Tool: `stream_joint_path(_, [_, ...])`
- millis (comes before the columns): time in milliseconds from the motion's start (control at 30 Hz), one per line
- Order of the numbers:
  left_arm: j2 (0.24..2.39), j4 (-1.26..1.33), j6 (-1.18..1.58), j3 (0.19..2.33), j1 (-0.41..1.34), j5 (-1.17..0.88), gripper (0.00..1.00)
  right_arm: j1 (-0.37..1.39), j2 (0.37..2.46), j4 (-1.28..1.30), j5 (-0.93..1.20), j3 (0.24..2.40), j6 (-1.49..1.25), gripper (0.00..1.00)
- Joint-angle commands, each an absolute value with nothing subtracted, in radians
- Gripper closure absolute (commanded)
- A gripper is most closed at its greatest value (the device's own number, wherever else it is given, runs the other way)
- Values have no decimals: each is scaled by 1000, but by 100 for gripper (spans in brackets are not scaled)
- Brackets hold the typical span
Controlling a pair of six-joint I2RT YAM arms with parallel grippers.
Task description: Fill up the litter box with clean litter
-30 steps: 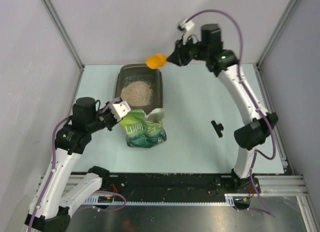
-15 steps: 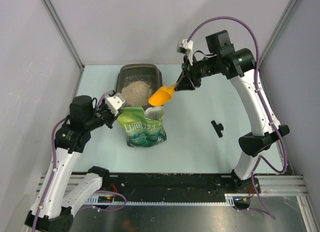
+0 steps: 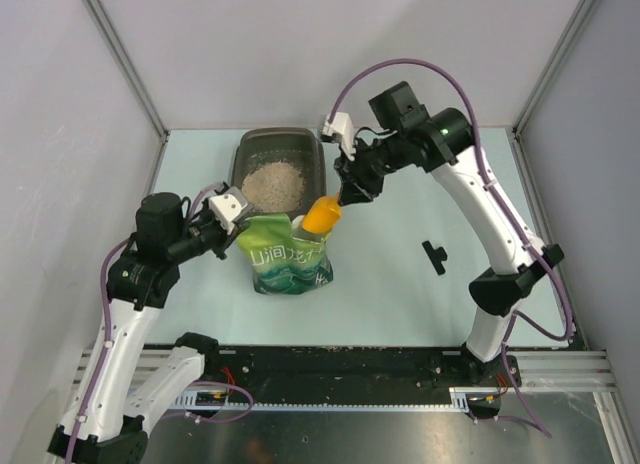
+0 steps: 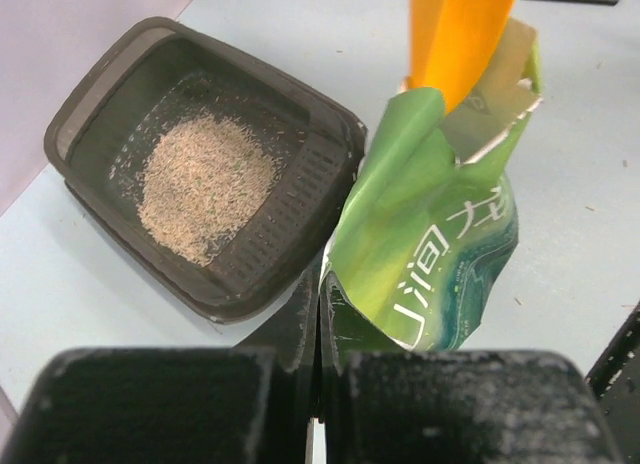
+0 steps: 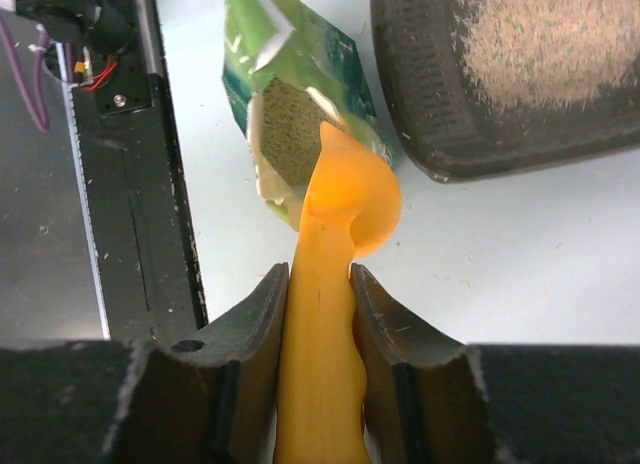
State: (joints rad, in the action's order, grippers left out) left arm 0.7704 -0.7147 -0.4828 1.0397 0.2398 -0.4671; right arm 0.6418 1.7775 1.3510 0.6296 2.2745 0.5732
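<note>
We see the left gripper (image 4: 318, 319) pinched fully closed on the torn top edge of the green pouch (image 3: 290, 262), which stands upright on the table (image 3: 420, 294) with its mouth gaping. Our right gripper (image 5: 320, 284) is clamped on the handle of the orange scoop (image 3: 320, 216), a finger pressed to each side. The scoop's bowl points down at the pouch's open mouth, where we make out beige granules inside. The litter box (image 3: 283, 134) lies just behind the pouch; whether its near rim touches the pouch we cannot tell. A pile of clean litter (image 3: 272, 184) sits mid-floor in the box, dark floor bare around it. A small black part (image 3: 434, 256) lies well off to the right
</note>
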Motion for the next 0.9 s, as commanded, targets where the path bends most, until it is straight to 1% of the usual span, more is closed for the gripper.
stream_joint_path(0, [735, -615, -439, 1078, 232, -589, 100, 693, 1891, 1430, 428, 2383, 351, 100])
stream_joint_path(33, [733, -615, -427, 1077, 232, -600, 100, 701, 1951, 1442, 410, 2417, 295, 100])
stream_joint_path(100, [724, -614, -413, 1074, 232, -644, 100, 713, 1979, 1436, 346, 2451, 185, 100])
stream_joint_path(133, [723, -614, -402, 1072, 232, -658, 100, 727, 1955, 1396, 306, 2369, 132, 100])
stream_joint_path(233, [713, -614, -374, 1065, 232, -699, 100, 758, 1930, 1358, 236, 2292, 69, 100])
stream_joint_path(367, [709, -609, -341, 1063, 232, -724, 100, 770, 1933, 1348, 166, 2240, -32, 100])
stream_joint_path(500, [707, -607, -310, 1063, 232, -733, 100, 765, 1985, 1341, 108, 2258, -109, 100])
stream_joint_path(633, [716, -607, -288, 1058, 232, -735, 100, 750, 2043, 1341, 120, 2263, -149, 100])
stream_joint_path(867, [741, -591, -282, 1048, 233, -739, 100, 756, 2160, 1312, 250, 2267, -198, 100])
